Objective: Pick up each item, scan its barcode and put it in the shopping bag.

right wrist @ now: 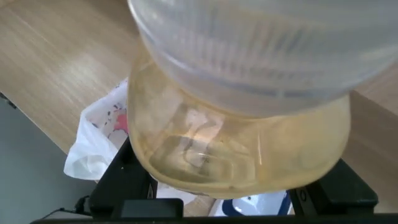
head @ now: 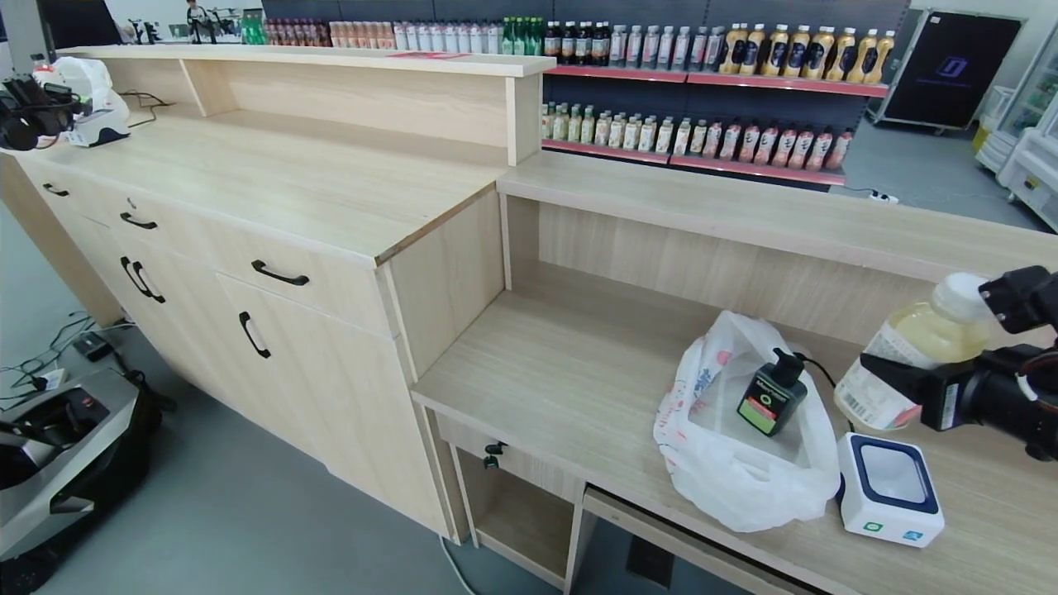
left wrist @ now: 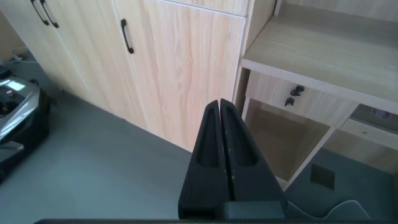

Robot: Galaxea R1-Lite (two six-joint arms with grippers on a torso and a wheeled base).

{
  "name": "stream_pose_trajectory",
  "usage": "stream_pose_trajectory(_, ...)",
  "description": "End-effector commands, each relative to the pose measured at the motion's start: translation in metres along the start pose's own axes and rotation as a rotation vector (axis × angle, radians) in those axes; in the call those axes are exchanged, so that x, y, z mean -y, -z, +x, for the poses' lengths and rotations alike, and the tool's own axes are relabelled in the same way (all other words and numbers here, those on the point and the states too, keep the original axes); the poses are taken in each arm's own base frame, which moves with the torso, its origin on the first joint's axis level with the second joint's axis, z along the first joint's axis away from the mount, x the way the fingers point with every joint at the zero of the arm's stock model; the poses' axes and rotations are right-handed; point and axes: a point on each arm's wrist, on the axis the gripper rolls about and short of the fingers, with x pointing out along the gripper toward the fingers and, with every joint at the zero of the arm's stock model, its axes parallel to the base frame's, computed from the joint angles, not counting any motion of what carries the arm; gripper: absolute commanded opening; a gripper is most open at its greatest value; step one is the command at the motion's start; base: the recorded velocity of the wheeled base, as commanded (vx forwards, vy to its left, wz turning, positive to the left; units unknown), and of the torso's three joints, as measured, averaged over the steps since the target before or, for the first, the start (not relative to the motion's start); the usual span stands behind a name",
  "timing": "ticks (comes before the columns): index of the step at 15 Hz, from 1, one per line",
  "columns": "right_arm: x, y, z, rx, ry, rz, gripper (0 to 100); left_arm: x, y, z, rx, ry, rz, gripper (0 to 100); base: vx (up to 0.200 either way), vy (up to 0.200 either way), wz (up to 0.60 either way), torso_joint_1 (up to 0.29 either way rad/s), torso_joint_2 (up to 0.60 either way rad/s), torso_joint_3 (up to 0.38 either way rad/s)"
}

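Note:
My right gripper (head: 950, 340) is shut on a bottle of yellowish liquid (head: 913, 351) with a white cap. It holds the bottle tilted in the air above the low counter (head: 570, 372), just over the white barcode scanner (head: 888, 489). In the right wrist view the bottle (right wrist: 242, 124) sits between the black fingers (right wrist: 118, 186). The white shopping bag (head: 736, 463) lies open beside the scanner, with a dark pump bottle (head: 773, 397) standing inside. My left gripper (left wrist: 221, 112) hangs shut and empty over the grey floor in front of the cabinet doors (left wrist: 180, 68).
A taller counter (head: 273, 182) with drawers and doors stands to the left, and a white device (head: 95, 107) sits at its far end. A raised ledge (head: 744, 211) runs behind the low counter. Shelves of bottles (head: 702, 91) fill the background. Cables (head: 50, 364) lie on the floor.

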Motion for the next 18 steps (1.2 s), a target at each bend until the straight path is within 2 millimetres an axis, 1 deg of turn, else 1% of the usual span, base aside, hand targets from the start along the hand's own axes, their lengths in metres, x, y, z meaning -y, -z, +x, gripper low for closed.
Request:
stream_pose_trajectory(1, 0.000, 0.028, 0.031, -0.110, -0.034, 0.031, 0, 0.000, 0.000, 0.000, 0.001, 0.000, 0.000, 0, 0.000, 0.000, 0.00, 0.000, 0.00, 0.000)
stream_pose_trajectory(2, -0.007, 0.032, 0.042, -0.104, -0.065, 0.025, 0, 0.000, 0.000, 0.000, 0.001, 0.000, 0.000, 0, 0.000, 0.000, 0.00, 0.000, 0.00, 0.000)
stream_pose_trajectory(3, -0.009, 0.032, 0.044, -0.102, -0.074, 0.023, 0, 0.000, 0.000, 0.000, 0.001, 0.000, 0.000, 0, 0.000, 0.000, 0.00, 0.000, 0.00, 0.000)
stream_pose_trajectory(4, -0.015, 0.037, 0.052, -0.104, -0.129, 0.021, 0, 0.000, 0.000, 0.000, 0.001, 0.000, 0.000, 0, 0.000, 0.000, 0.00, 0.000, 0.00, 0.000)
stream_pose_trajectory(5, -0.016, 0.042, 0.057, -0.106, -0.164, 0.022, 0, 0.000, 0.000, 0.000, 0.001, 0.000, 0.000, 0, 0.000, 0.000, 0.00, 0.000, 0.00, 0.000)
stream_pose_trajectory(7, -0.019, 0.047, 0.062, -0.105, -0.205, 0.024, 0, 0.000, 0.000, 0.000, 0.001, 0.000, 0.000, 0, 0.000, 0.000, 0.00, 0.000, 0.00, 0.000)
stream_pose_trajectory(11, -0.020, 0.060, 0.073, -0.135, -0.215, 0.028, 0, 0.000, 0.000, 0.000, 0.001, 0.000, 0.000, 0, 0.000, 0.000, 0.00, 0.000, 0.00, 0.000)
stream_pose_trajectory(13, -0.021, 0.064, 0.080, -0.120, -0.214, 0.024, 0, 0.000, 0.000, 0.000, 0.001, 0.000, 0.000, 0, 0.000, 0.000, 0.00, 0.000, 0.00, 0.000)
stream_pose_trajectory(14, -0.022, 0.070, 0.085, -0.122, -0.224, 0.023, 0, 0.000, 0.000, 0.000, 0.001, 0.000, 0.000, 0, 0.000, 0.000, 0.00, 0.000, 0.00, 0.000)
stream_pose_trajectory(18, -0.029, 0.082, 0.095, -0.130, -0.250, 0.009, 0, 0.000, 0.000, 0.000, 0.001, 0.000, 0.000, 0, 0.000, 0.000, 0.00, 0.000, 0.00, 0.000)
